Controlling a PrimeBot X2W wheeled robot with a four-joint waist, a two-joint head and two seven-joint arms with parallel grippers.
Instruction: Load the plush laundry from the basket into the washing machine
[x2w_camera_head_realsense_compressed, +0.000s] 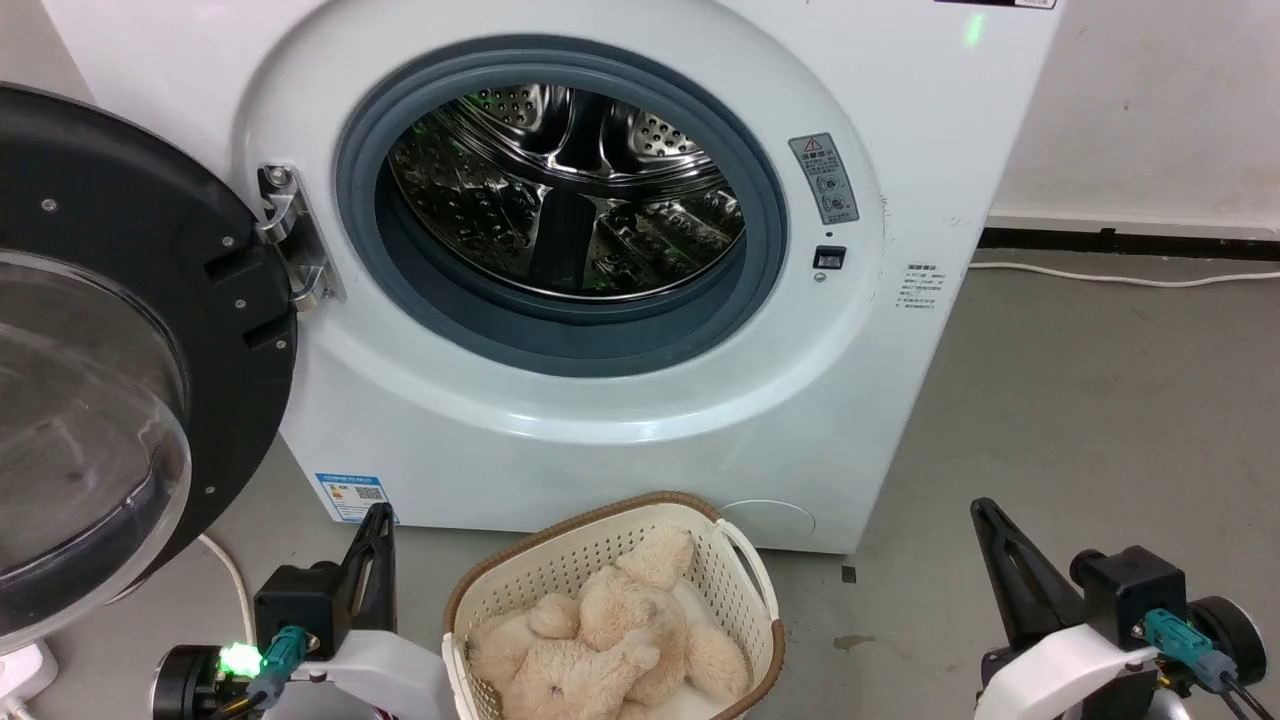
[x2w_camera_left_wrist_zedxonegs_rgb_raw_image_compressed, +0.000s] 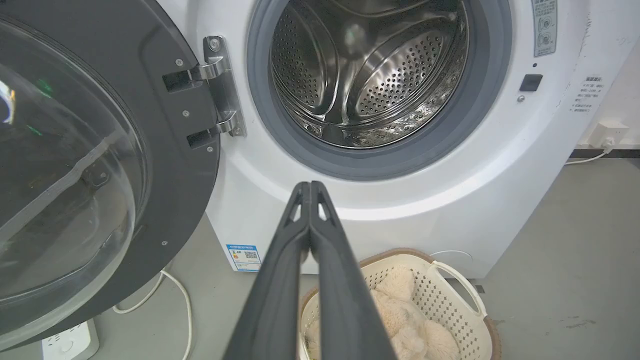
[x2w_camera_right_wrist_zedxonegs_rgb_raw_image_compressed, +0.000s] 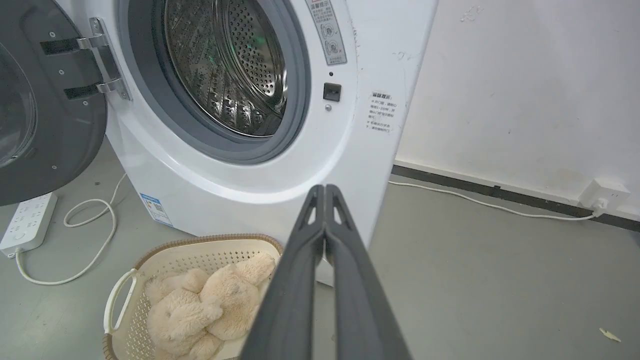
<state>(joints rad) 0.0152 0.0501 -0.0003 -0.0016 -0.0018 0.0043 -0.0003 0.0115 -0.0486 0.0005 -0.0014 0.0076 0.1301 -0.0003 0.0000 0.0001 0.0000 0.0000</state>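
A cream-beige plush bear (x2w_camera_head_realsense_compressed: 610, 640) lies slumped inside a perforated cream laundry basket (x2w_camera_head_realsense_compressed: 745, 585) with a brown woven-look rim, on the grey floor. Just behind it stands the white front-loading washing machine (x2w_camera_head_realsense_compressed: 620, 440), its black-framed glass door (x2w_camera_head_realsense_compressed: 110, 330) swung open, steel drum (x2w_camera_head_realsense_compressed: 570, 190) bare.

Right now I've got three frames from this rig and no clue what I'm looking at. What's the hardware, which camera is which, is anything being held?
It is a wheeled robot with two arms, each ending in a gripper made of two long dark fingers. The wide picture comes from a camera on its head, looking down: the left gripper sits at the lower left, the right gripper at the lower right. The other two pictures come from cameras on each wrist, looking along that arm's own fingers, which rise from the bottom edge: left gripper, right gripper.

In front stands the washing machine, its door swung open to the left and the steel drum with no laundry in it. On the grey floor before it sits the basket, with the plush laundry lying inside.

Both grippers are shut, fingers pressed together, holding nothing.
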